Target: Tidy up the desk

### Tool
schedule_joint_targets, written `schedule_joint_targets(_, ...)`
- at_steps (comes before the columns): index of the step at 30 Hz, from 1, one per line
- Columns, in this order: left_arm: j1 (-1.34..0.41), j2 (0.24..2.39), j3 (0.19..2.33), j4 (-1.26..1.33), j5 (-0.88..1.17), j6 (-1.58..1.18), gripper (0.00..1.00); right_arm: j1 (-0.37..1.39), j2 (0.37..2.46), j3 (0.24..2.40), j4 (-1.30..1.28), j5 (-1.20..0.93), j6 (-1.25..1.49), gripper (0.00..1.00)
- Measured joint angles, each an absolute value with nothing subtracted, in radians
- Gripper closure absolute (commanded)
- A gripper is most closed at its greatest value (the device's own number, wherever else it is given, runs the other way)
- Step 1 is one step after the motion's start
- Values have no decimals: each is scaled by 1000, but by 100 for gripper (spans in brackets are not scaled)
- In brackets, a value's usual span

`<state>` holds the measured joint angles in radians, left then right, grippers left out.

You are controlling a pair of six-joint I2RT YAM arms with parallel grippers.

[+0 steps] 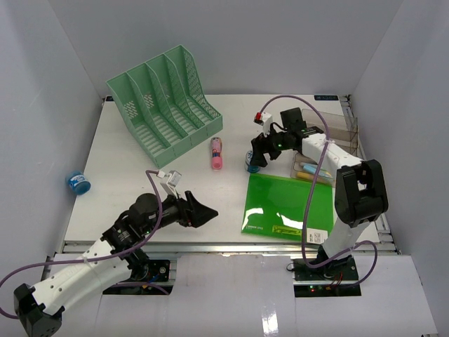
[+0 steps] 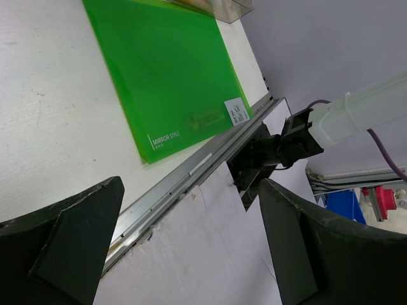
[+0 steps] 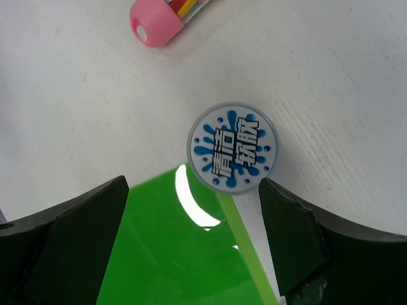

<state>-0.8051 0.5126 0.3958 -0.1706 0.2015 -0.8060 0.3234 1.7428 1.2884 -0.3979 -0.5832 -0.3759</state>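
Note:
The white desk (image 1: 133, 186) carries a mint-green file rack (image 1: 163, 105), a pink tube (image 1: 217, 153), a green folder (image 1: 289, 205) and a small round tub (image 1: 250, 163) with a blue-and-white lid. My right gripper (image 1: 257, 157) hangs open just over that tub. In the right wrist view the tub (image 3: 232, 147) stands at the folder's corner (image 3: 178, 254), just ahead of the right gripper (image 3: 194, 222), with nothing between its fingers. My left gripper (image 1: 204, 211) is open and empty near the desk's front. In its wrist view the left gripper (image 2: 191, 248) frames the silver rail (image 2: 191, 171) and the folder (image 2: 165, 70).
A clear plastic box (image 1: 326, 144) with pens stands at the right behind the folder. Another blue-and-white round tub (image 1: 78, 183) lies at the desk's left edge by the wall. The pink tube's cap (image 3: 156, 22) shows beyond the tub. The right arm's base (image 2: 273, 152) sits past the rail.

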Motion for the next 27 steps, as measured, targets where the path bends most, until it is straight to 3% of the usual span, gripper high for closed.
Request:
schedule_joint_targets(7, -805, 500, 368, -160, 197, -835, 2, 389, 1742, 1266, -268, -401, -132, 10)
schedule_joint_targets(20, -805, 463, 351, -165, 190, -859, 2, 466, 1824, 1269, -224, -194, -65, 10)
schedule_joint_targets(23, -805, 450, 349, -166, 190, -862, 2, 480, 1850, 1275, -224, -147, -64, 3)
schedule_joint_targets(25, -805, 444, 346, -167, 189, -864, 2, 485, 1866, 1279, -225, -120, -65, 11)
schedule_joint_targets(27, -805, 436, 340, -170, 189, -866, 2, 487, 1878, 1280, -225, -99, -70, 27)
